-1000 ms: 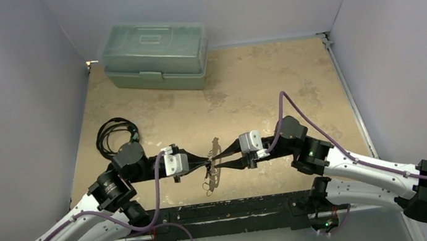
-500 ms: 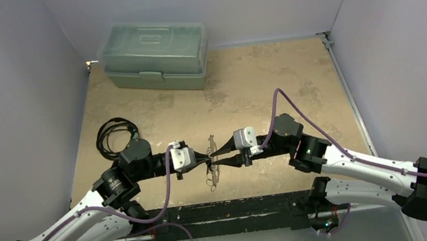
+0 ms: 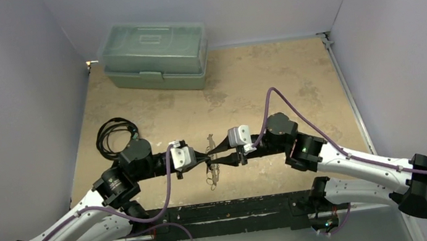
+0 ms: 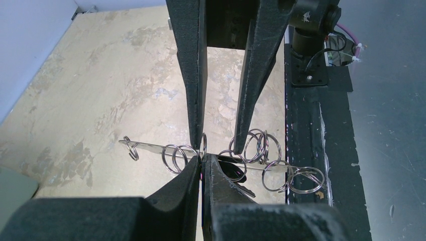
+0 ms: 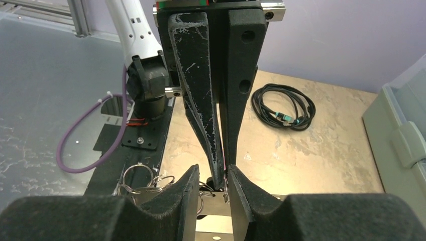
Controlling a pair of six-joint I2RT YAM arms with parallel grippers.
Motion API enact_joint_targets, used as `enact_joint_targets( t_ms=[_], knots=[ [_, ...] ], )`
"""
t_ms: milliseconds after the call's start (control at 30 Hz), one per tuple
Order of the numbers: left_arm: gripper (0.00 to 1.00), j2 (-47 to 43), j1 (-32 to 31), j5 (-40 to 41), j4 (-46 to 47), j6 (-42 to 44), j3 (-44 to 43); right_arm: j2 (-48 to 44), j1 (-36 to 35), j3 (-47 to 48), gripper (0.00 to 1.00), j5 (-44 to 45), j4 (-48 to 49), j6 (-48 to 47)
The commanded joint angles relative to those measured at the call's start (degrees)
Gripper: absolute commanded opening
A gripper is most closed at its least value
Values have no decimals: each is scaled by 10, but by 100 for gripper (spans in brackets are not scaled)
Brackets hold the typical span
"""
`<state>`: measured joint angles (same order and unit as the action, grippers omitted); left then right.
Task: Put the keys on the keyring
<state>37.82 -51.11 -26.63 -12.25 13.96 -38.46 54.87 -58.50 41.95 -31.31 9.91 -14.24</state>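
Holding the thin pale silver keyring strip (image 4: 150,146) off the tan tabletop (image 4: 100,90), our left gripper (image 4: 202,159) has its two black fingers pressed together on its flat metal, and we see no gap between them in either wrist view. The strip runs crosswise to those fingers. One end, with a few split rings on it, sticks out to one side of the fingertips, and the other end, on the opposite side, carries a cluster of small silvery split rings (image 4: 257,145).

Our right gripper (image 4: 219,148) meets the left nose to nose from the far side. Its fingers are spread apart, one tip on each side of the left's pinch point and close to the strip, and nothing looks clamped between them. Just past the left fingertips, under the strip, sits a small dark shape (image 4: 232,169) that we take for the dark head of a tiny metal key — whether it is already threaded on we cannot tell.

We judge the step in hand to be a handover: one hand steadies the strip while the other is placed to take it. The next move calls for the right fingers to close on the strip — not on the left's tips — and the left to let go.
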Motion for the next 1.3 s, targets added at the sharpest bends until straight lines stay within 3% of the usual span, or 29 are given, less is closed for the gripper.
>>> enact_joint_targets(
  t_ms=[0,567,1133,1267],
  knots=[
    [0,-4,2,0,19,-10,-16,-1,-2,25,31,23,1,0],
    [0,-5,2,1,20,-11,-15,12,-2,33,32,43,-7,6],
    [0,-9,2,-3,21,-11,-14,19,-2,34,13,50,-5,7],
    [0,-12,1,-5,22,-11,-12,22,-2,36,18,52,-5,12]
  ],
)
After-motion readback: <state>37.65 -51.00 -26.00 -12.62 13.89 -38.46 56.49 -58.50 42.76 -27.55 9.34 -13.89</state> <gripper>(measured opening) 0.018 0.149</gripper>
